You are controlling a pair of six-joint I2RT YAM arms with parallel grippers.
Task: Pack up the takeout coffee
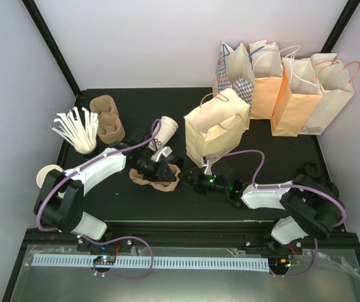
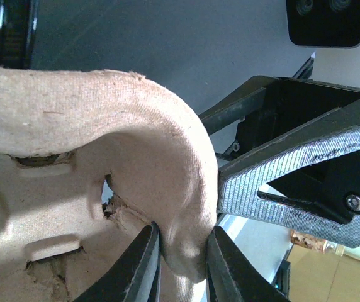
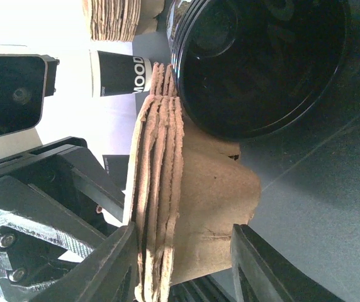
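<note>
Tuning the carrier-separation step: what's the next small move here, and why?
Probably close the right claw firmly on the carrier stack. The left claw pinches a pulp carrier at its rim; the right one brackets the stack, grip unclear. A firm hold seems needed before pulling apart.

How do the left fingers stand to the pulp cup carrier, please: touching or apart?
Touching: the left wrist view shows both fingers pinching the pulp carrier.

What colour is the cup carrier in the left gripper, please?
Light brown cup carrier, clearest in left wrist view.

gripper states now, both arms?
Left gripper: closed on the pulp cup carrier rim.
Right gripper: straddles the carrier stack; clamped or not, cannot tell.
</note>
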